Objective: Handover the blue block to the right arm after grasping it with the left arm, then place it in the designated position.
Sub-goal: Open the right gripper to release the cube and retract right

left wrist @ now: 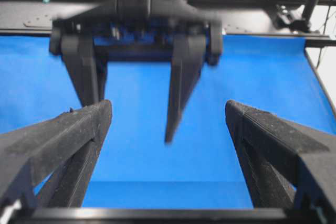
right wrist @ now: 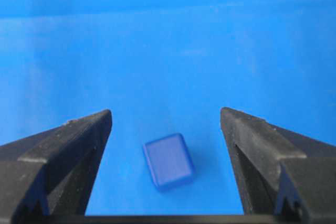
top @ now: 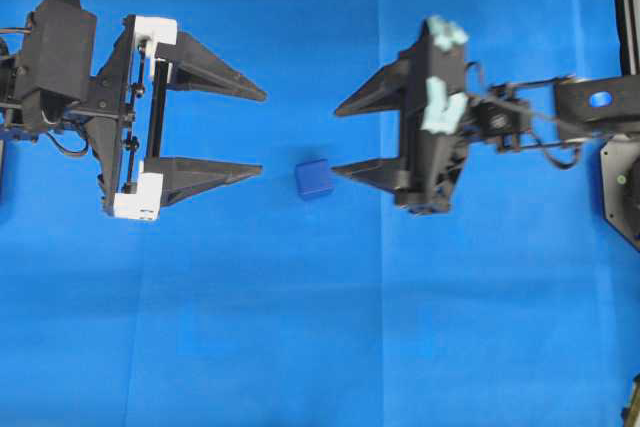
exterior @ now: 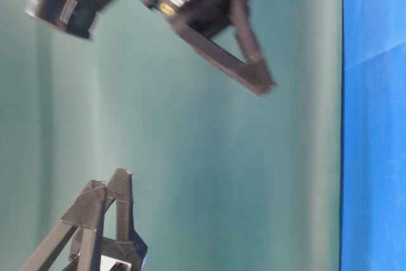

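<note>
The blue block (top: 313, 178) lies on the blue cloth between the two arms, free of both. In the overhead view it sits just beyond the lower fingertip of my right gripper (top: 335, 140), which is mostly black and open. The right wrist view shows the block (right wrist: 168, 161) on the cloth below, between the spread fingers of the right gripper (right wrist: 165, 114), touching neither. My left gripper (top: 262, 132), the one with white blocks, stands wide open to the block's left. Nothing is between the fingers of the left gripper (left wrist: 168, 106), and the block does not show in that view.
Blue cloth (top: 300, 327) covers the whole table. The right arm's base (top: 622, 182) stands at the right edge. A black frame rail (left wrist: 252, 14) runs along the table's far side behind the right gripper (left wrist: 131, 108).
</note>
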`<state>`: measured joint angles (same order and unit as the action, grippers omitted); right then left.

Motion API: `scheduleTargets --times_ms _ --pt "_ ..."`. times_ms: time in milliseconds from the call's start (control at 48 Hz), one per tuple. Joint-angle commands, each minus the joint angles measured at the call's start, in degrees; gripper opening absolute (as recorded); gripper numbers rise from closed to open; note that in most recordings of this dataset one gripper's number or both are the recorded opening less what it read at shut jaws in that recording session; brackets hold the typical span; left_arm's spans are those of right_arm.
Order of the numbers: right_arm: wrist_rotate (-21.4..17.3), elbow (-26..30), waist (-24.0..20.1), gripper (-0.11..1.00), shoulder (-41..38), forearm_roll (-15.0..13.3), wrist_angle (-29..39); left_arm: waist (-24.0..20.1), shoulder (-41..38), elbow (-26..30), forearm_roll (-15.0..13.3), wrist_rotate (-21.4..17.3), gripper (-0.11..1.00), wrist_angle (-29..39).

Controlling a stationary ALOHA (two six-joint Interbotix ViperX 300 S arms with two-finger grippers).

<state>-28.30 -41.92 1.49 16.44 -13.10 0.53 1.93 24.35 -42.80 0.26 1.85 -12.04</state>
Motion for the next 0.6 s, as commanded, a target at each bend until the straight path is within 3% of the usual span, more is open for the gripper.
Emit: scheduleTargets --times_ms 0,271,584 --pt "0.09 0.18 -0.09 0.72 4.92 -0.26 1.93 -0.09 0.88 1.41 0.09 0.00 0.93 -0.44" --pt "0.09 -1.14 -0.18 0.71 14.77 -0.88 7.38 -0.09 0.79 1.41 0.09 0.09 0.93 -0.53" --pt "0.09 -2.72 -0.09 0.71 19.95 -1.05 8.44 -0.09 0.88 1.58 0.09 0.26 0.93 -0.70"
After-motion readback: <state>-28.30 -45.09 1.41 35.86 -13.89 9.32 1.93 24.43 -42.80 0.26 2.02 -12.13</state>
